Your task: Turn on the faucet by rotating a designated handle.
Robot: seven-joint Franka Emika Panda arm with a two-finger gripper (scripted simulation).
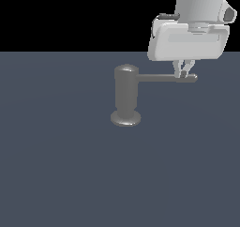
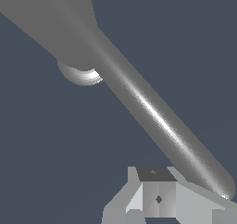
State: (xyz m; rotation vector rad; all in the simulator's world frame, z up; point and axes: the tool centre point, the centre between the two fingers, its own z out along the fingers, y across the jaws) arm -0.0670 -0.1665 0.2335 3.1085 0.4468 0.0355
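The faucet [image 1: 126, 95] is a dull grey upright cylinder with a rounded cap and a flared base, standing mid-floor. Its handle [image 1: 161, 78], a thin straight rod, sticks out from near the top toward the exterior view's right. My gripper [image 1: 184, 74] hangs down from above at the rod's outer end, fingertips level with it. The fingers look pressed together, with nothing between them. In the wrist view the handle [image 2: 157, 121] runs diagonally past the fingertips [image 2: 157, 197], its rounded tip right beside them. The faucet's body [image 2: 51, 19] and base rim [image 2: 83, 76] lie beyond.
The faucet stands on a flat dark blue-grey floor [image 1: 56, 174] that fills most of the scene. The white wrist housing [image 1: 187, 41] sits above the handle's tip.
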